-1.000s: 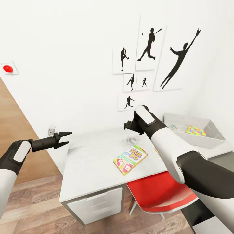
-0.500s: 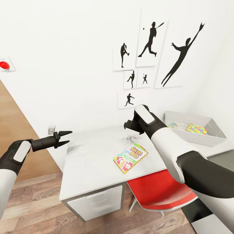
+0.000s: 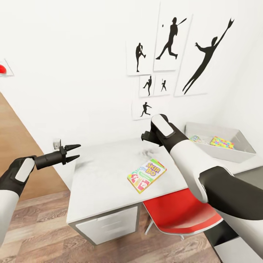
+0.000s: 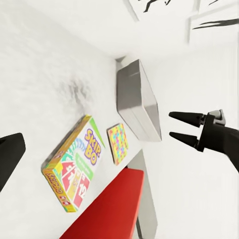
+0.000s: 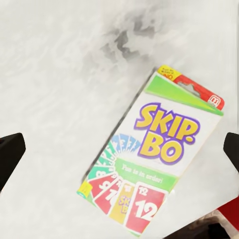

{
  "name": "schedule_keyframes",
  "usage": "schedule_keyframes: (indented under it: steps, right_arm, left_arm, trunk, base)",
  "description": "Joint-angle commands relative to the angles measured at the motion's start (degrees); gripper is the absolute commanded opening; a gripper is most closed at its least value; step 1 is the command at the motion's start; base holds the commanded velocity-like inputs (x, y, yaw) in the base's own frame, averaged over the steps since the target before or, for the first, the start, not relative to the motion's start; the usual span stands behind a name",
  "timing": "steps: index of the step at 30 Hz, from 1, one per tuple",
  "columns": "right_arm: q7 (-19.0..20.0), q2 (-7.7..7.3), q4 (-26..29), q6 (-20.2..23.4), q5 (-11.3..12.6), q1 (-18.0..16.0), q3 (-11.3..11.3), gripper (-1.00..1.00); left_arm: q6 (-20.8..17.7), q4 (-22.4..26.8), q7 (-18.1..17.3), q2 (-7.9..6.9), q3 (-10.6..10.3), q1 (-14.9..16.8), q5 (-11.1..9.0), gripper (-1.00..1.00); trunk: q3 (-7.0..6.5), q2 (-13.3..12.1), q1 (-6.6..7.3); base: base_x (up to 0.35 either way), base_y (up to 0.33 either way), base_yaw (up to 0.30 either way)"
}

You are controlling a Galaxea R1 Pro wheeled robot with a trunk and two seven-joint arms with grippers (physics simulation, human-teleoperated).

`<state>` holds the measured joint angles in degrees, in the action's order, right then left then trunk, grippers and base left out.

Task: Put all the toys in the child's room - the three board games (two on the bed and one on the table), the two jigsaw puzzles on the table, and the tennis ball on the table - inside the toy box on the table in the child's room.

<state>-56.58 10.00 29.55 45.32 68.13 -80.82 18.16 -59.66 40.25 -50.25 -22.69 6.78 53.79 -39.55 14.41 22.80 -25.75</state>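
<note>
The orange-green Skip-Bo board game lies flat on the pale table. My right gripper hovers above the table behind the game. In the right wrist view its fingers stand wide open over the game. My left gripper is open and empty, off the table's left end. The grey toy box sits at the table's far right with a jigsaw puzzle and a pale flat item inside. Another jigsaw puzzle lies on the table between the game and the toy box.
A red chair is tucked under the table's front edge, with a white drawer unit beside it. Black baseball silhouette pictures hang on the white wall behind. Wood-plank floor spreads at the left.
The whole head view has shifted a little, so the camera moved. Both arms hold nearly the same pose, both grippers staying open. The Skip-Bo game has not moved on the table.
</note>
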Motion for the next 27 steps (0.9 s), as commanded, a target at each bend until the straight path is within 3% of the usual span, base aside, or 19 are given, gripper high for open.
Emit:
schedule_keyframes:
  steps: [1, 27]
  right_arm:
    - [-0.4, 0.00, 0.0, 0.2, 0.1, -0.2, 0.1, 1.00]
    - [-0.3, 0.00, 0.1, -0.6, -0.5, -1.1, 0.1, 1.00]
  left_arm:
    - [-0.2, 0.0, -0.5, 0.02, 0.1, 0.1, 0.3, 1.00]
    - [-0.1, 0.0, -1.3, 0.01, 0.1, 0.1, 0.3, 1.00]
  trunk:
    - [0.21, 0.1, -0.03]
    - [2.65, 0.1, -0.03]
  base:
    - [0.000, 0.000, 0.000]
    - [0.000, 0.000, 0.000]
